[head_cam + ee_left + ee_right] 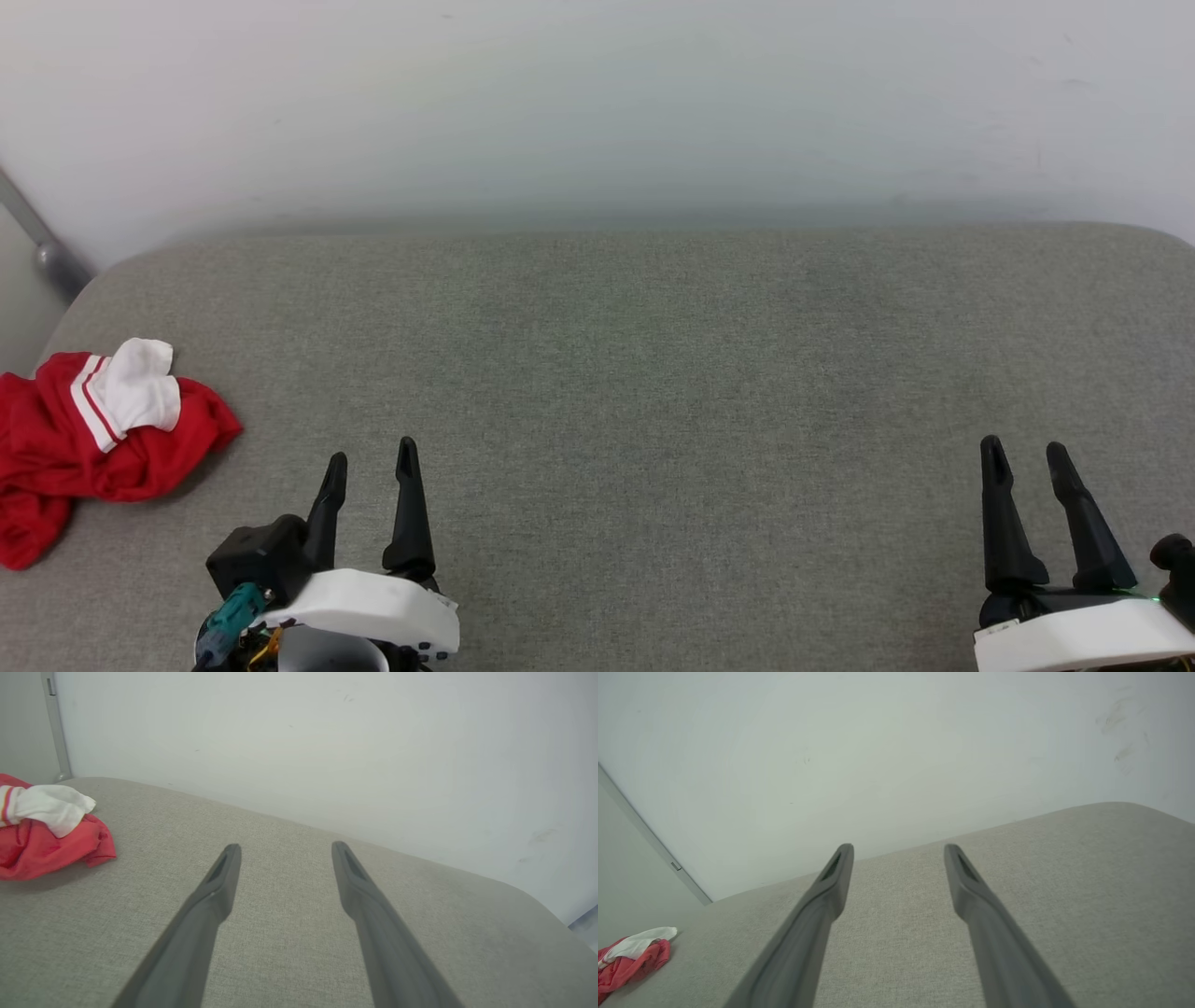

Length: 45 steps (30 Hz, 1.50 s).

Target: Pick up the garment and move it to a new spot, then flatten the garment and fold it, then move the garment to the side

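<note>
Light: bright, soft and even throughout, washing the wall to a pale grey-green.
Shadows: a faint one hugs the garment on the cushion; a dim band runs where cushion meets wall.
Focus: head view crisp on the weave; left gripper and right gripper smear toward each wrist view's bottom edge.
Distortion: wrist views tilt and bow the cushion's far edge.
Colour: the garment's red fades to pink in the wrist views.
</note>
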Tool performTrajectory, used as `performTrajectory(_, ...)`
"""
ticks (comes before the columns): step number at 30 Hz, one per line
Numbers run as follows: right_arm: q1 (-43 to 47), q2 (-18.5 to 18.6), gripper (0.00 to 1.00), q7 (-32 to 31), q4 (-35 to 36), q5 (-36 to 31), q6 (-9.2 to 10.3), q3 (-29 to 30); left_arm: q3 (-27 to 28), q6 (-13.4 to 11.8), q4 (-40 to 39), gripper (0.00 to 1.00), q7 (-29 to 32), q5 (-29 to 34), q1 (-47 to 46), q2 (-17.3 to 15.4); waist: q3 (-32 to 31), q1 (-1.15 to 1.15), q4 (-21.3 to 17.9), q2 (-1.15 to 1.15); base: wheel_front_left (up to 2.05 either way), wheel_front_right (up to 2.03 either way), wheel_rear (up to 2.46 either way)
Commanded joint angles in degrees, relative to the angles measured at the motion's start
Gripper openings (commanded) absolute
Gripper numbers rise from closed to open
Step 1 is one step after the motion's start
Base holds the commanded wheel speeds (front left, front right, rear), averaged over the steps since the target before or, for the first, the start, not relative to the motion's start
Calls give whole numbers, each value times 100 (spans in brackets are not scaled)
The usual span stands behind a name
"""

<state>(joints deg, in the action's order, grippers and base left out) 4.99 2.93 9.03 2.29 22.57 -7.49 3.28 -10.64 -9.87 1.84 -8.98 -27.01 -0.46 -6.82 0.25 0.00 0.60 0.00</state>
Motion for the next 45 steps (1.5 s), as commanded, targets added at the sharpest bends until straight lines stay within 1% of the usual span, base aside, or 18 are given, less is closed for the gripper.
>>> performTrajectory(1, 40, -2, 100, 53, 98, -128, 0, -1, -18, 23, -80, 100, -62, 153, -7, -28, -1, 0, 2, 0, 0, 0, 0)
performTrajectory(19, 228, -4, 100, 291, 214, -857, 0, 21, -7, 136, -42, 100, -301, 1091, 155, 117, -14, 0, 15, 0, 0, 0, 0)
performTrajectory(28, 346, -6, 100, 398, 210, -1114, 1, 42, 31, 163, -46, 100, -402, 1533, 224, 195, -32, 0, 36, 0, 0, 0, 0)
performTrajectory(45, 482, -9, 100, 582, 269, -1569, 1, 19, 133, 304, 8, 100, -590, 2122, 363, 341, -56, 0, 77, 0, 0, 0, 0)
